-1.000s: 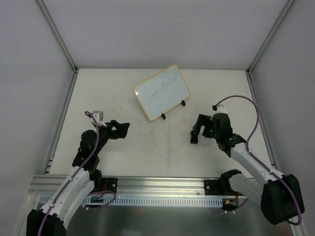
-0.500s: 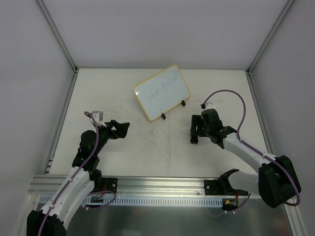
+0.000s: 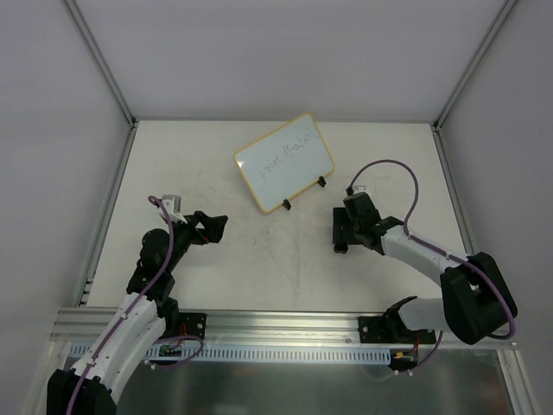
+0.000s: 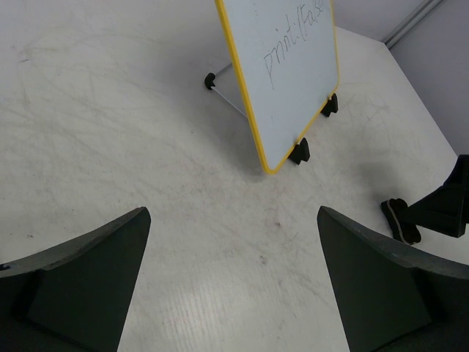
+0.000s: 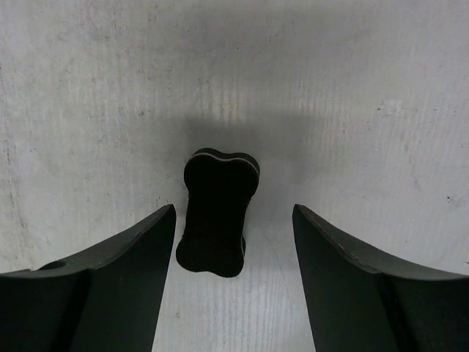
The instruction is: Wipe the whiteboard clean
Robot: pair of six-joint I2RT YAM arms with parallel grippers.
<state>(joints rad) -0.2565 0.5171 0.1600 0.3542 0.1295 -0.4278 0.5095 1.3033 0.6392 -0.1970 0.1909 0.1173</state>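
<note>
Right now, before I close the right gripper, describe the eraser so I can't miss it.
On the pale table, go from the yellow-framed whiteboard toward the right arm. The eraser lies flat between the open fingers of the right gripper: a small black block with a pinched waist, unlike the board's fixed clip feet.

whiteboard (image 4: 293,73) top cut off in left wrist view, handwriting (image 3: 289,154) illegible from above

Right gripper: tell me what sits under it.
A small black eraser lies on the table between the open jaws of the right gripper. The eraser's underside is hidden.
</note>
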